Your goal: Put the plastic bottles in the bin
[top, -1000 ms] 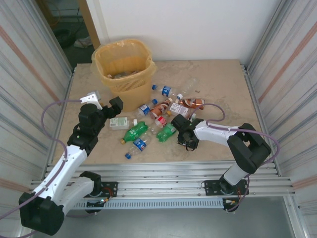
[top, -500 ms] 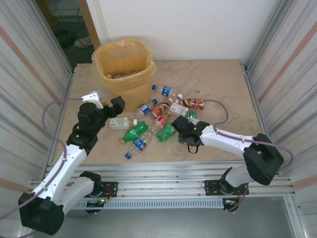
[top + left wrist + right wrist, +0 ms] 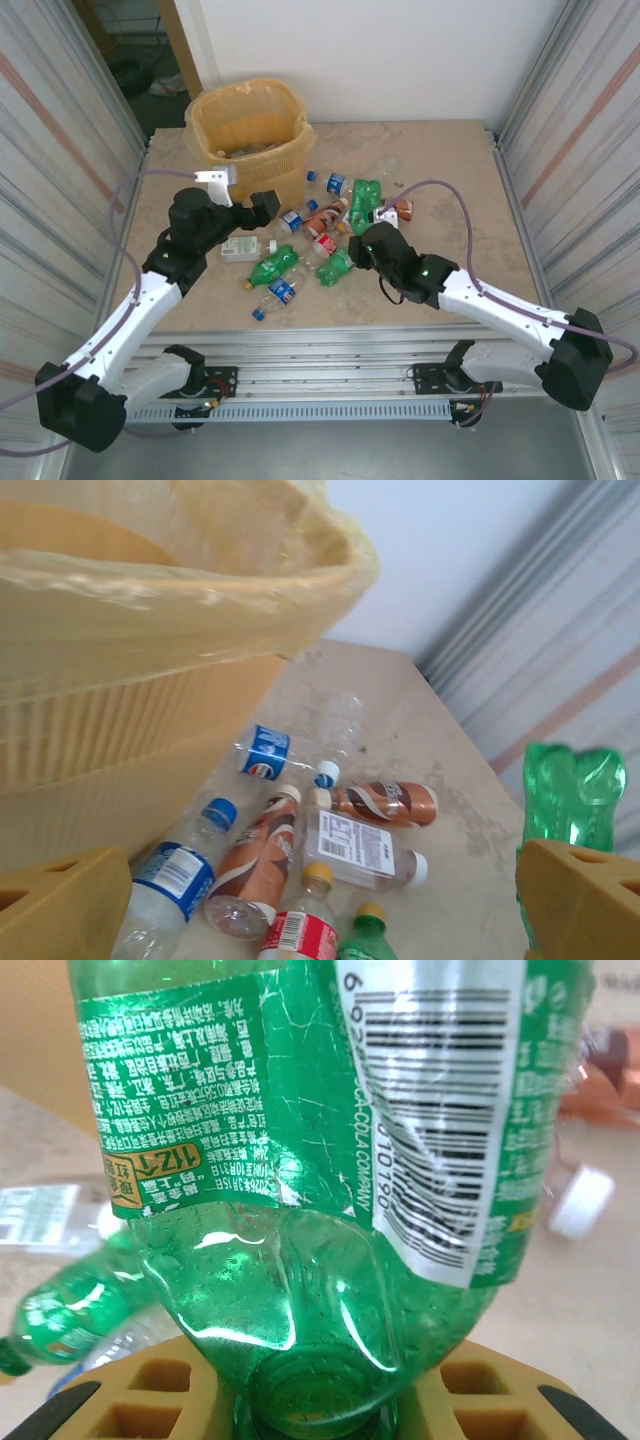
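Pale stone-look worktop (image 3: 450, 170) between ribbed metal walls (image 3: 60, 150) carries the scene. On it, the right pincer (image 3: 369, 230) is pressed together on the neck of a green bottle (image 3: 364, 200). In the right wrist view its yellow pads (image 3: 150, 1400) flank that neck. The bottle's long axis runs straight out from the pincer, base leading toward the far wall, and it appears lifted above the worktop. Just to this pincer's left lie the other bottles (image 3: 300, 250), scattered flat in a heap. Beyond them, farther left and away from the arm bases, stands the bin (image 3: 205, 110), its rim higher than the held bottle, so the carry looks like a leftward, rising sweep across the heap. The left pincer (image 3: 262, 205) is spread wide and holds nothing, hovering just beside the bin's latticed wall (image 3: 120, 740). It is the nearer of the two to the bin, but the right one has the load.
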Controlling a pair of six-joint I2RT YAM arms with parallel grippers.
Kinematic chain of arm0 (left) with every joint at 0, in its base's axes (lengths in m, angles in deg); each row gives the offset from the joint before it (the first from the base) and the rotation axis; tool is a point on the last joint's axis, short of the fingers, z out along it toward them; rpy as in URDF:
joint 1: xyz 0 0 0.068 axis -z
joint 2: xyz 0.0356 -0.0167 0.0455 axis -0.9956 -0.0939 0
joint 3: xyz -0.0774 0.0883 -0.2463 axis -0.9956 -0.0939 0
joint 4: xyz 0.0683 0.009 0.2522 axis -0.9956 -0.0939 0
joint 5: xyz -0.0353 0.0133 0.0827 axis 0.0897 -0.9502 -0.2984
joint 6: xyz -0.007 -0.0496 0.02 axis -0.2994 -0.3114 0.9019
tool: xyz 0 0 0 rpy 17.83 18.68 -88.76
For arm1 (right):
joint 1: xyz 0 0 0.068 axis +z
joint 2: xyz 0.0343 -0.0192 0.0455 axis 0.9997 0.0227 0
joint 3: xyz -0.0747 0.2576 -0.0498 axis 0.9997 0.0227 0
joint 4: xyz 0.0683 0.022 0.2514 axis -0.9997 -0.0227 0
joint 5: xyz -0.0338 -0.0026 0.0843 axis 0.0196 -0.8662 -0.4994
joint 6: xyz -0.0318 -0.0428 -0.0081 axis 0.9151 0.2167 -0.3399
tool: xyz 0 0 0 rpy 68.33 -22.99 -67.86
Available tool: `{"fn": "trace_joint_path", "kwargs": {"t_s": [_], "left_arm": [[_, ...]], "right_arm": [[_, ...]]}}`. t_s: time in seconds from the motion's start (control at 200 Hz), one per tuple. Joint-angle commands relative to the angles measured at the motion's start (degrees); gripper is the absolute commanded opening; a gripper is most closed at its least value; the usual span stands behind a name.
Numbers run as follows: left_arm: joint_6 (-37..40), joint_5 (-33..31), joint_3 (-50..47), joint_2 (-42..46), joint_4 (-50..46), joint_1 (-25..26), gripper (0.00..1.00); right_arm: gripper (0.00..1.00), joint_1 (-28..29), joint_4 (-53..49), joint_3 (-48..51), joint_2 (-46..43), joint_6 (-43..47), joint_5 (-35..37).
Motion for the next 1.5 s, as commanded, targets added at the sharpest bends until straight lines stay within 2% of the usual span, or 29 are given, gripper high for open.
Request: {"fn": "trace_joint_path", "kwargs": {"t_s": [0.0,0.23,0.361,0.606,0.862,1.182,1.247,1.277,1.362,1.493], "left_arm": [[2.98,5.21,3.39,-0.97,3.06,1.76,0.99],[3.79,13.05,8.33,-4.61,6.32,6.58,0.99],[3.96,14.61,11.89,-7.93,6.06,8.73,0.96],[3.64,15.73,19.85,-14.81,3.01,9.24,0.87],[1.13,20.32,23.37,-19.79,4.21,9.24,0.79],[0.08,20.21,23.95,-20.96,5.68,9.24,0.35],[0.68,19.54,24.34,-20.76,5.04,9.21,0.31],[1.06,19.11,24.51,-20.66,4.91,9.17,0.31],[2.33,18.15,25.38,-20.34,4.11,8.87,0.29],[4.41,16.15,27.3,-20.09,2.96,7.27,0.24]], "right_arm": [[0.0,0.49,10.03,0.47,-1.36,8.47,-1.9],[0.0,0.45,18.78,-0.94,0.54,13.67,-8.15],[0.0,0.45,20.1,-3.58,3.3,15.56,-12.59],[0.0,0.63,21.78,-6.77,6.15,17.63,-18.33],[0.0,0.71,22.53,-8.27,7.56,18.73,-20.87],[0.0,0.71,21.75,-8.9,7.43,19.48,-18.95],[0.07,0.72,21.28,-8.94,7.29,19.48,-18.46],[0.14,0.71,21.1,-8.89,7.23,19.48,-18.31],[0.44,0.71,20.44,-8.98,7.04,19.48,-17.88],[0.76,0.71,19.83,-8.41,6.04,19.48,-17.3]]}}
